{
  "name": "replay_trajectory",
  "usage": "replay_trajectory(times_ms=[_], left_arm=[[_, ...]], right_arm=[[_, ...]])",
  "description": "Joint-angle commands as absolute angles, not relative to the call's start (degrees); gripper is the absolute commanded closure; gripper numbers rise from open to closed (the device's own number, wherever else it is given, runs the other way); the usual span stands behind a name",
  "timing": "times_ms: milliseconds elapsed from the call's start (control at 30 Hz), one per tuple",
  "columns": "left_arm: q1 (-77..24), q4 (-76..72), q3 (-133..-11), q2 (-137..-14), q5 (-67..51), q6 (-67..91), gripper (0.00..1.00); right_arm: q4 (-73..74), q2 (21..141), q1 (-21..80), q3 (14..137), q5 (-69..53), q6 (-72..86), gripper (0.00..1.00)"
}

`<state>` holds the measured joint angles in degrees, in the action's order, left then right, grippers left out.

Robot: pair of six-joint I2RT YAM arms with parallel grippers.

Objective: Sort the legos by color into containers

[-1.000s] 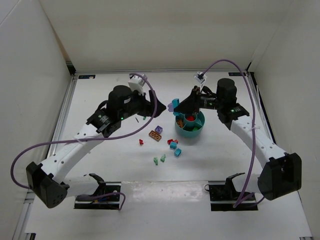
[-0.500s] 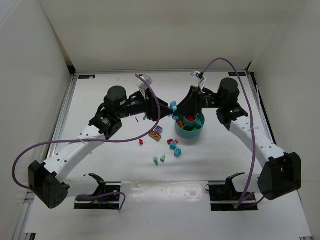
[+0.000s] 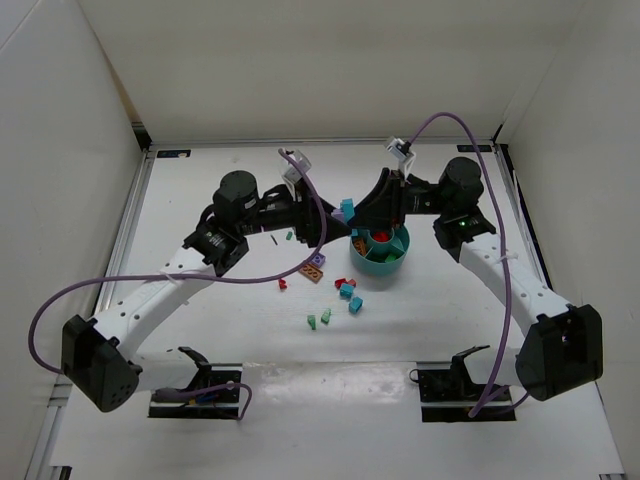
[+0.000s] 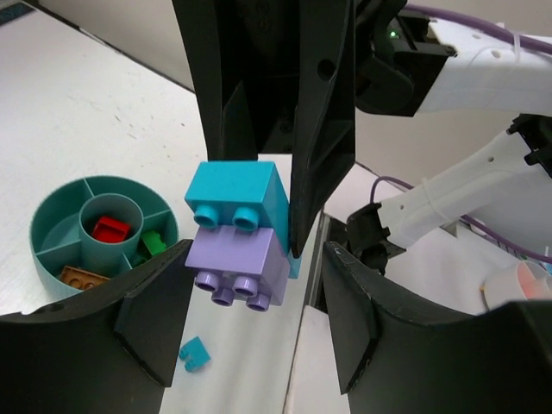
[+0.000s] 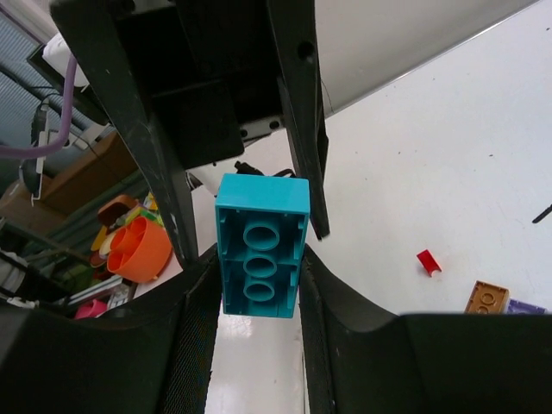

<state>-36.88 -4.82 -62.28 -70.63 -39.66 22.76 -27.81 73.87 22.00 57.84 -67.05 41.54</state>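
The left arm [image 3: 150,295] has now reached across to the left rim of the bowl [image 3: 380,268]. The left pincer [image 3: 332,224] stands spread around a purple brick [image 4: 237,263] joined to the teal brick [image 4: 237,194] that the right pincer [image 5: 259,259] pinches just beside that rim. The pair probably needs pulling apart before sorting. Loose bricks [image 3: 348,290] lie on the worktop [image 3: 450,330] near-left of the bowl.

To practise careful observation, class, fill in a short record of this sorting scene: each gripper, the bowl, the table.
Right gripper: shut on a teal brick, purple brick stuck to it
Left gripper: open, jaws either side of the purple brick
Bowl: red brick in centre cup; green brick and orange brick in outer sections
Table: a loose red piece, teal pieces, green pieces
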Motion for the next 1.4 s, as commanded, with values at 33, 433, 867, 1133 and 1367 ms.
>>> replay_trajectory(times_ms=[33, 433, 867, 1133, 1367], left_arm=[[-37.09, -3.69, -64.25, -71.10, -41.22, 23.03, 0.29], [-35.95, -4.83, -63.46, -69.96, -42.54, 24.17, 0.55], [-35.42, -1.06, -63.45, -70.05, -39.65, 22.59, 0.69], [-34.89, 3.77, -64.77, -71.89, -35.07, 20.57, 0.71], [-34.63, 6.77, -66.80, -73.92, -31.30, 20.13, 0.71]], right_arm=[[-32.17, 71.98, 21.97, 57.40, -66.27, 41.84, 1.00], [-29.71, 71.90, 20.57, 56.95, -66.53, 39.73, 1.00], [-22.94, 68.74, 16.62, 56.16, -65.22, 36.74, 1.00], [-9.52, 63.72, 7.57, 53.88, -60.40, 29.73, 1.00], [11.76, 61.17, 8.34, 52.13, -29.82, 19.78, 1.00]])
